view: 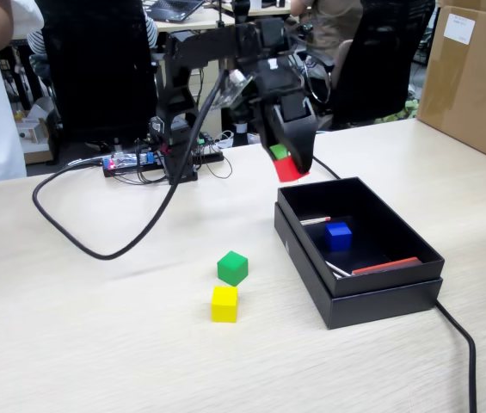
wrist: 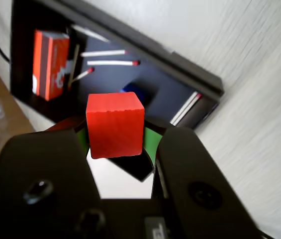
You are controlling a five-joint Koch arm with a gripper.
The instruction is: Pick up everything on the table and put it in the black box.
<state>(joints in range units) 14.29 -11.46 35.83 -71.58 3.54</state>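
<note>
Claw: clamped on the red cube, raised off the table just beyond the far left corner of the black box; in the wrist view the cube sits between the green-lined pads, with the box below and ahead.

Your inventory, left to right in the fixed view:
- Yellow cube: on the table, loose, left of the box.
- Green cube: on the table, just behind the yellow one.
- Red cube: in the claw, not yet released.
- Blue cube: inside the box.

Count, as you may judge it: one in, one in transit, two left.

Orientation: the cubes have no long axis; the box's long side runs away from the arm toward the camera, open face up.
</note>
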